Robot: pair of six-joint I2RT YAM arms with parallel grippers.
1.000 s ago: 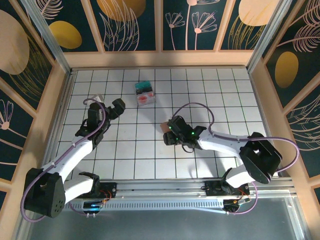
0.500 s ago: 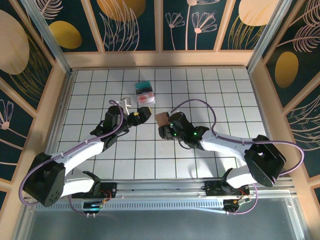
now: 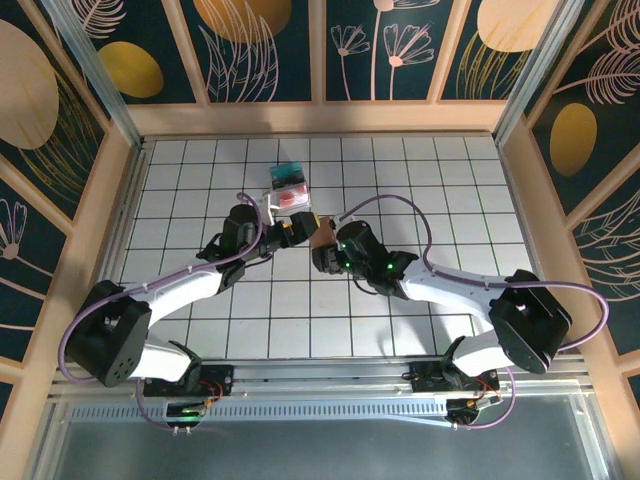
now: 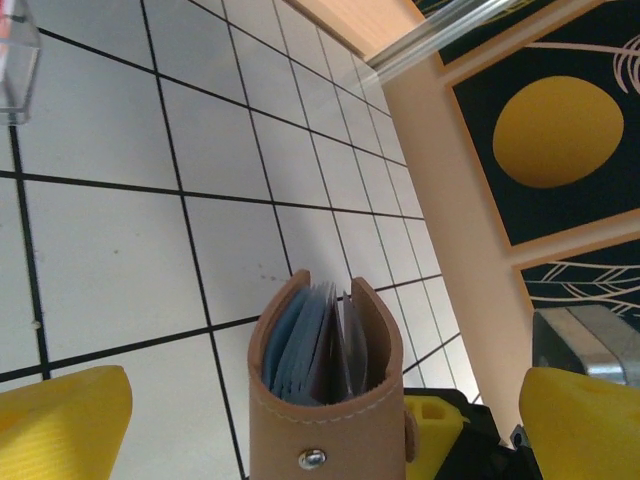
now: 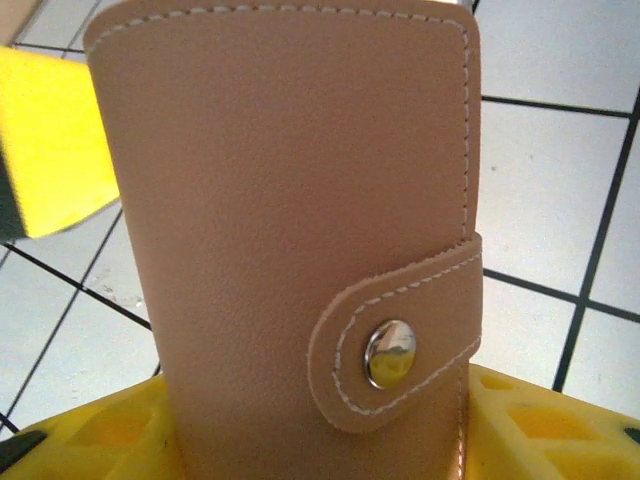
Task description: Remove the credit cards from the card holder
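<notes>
The tan card holder [image 3: 322, 237] stands upright above the table's middle, with my right gripper [image 3: 326, 256] shut on its lower part. In the right wrist view the card holder [image 5: 280, 200] is folded, its strap fastened by a metal snap [image 5: 390, 353] and held low down by my right gripper [image 5: 320, 445]. My left gripper [image 3: 297, 228] is open just left of it. The left wrist view looks at the holder's end [image 4: 335, 410], where grey-blue cards [image 4: 318, 345] show inside. My left gripper [image 4: 320, 430] has its yellow fingers [image 4: 60, 425] wide apart on either side.
A small clear box [image 3: 290, 186] with teal and red contents sits just behind the grippers; its corner [image 4: 15, 60] shows in the left wrist view. Wooden walls [image 3: 320, 118] ring the white tiled table [image 3: 420, 190].
My left arm has swung right and forward until its open gripper reaches the card holder. My right gripper has carried the holder a little up and left.
</notes>
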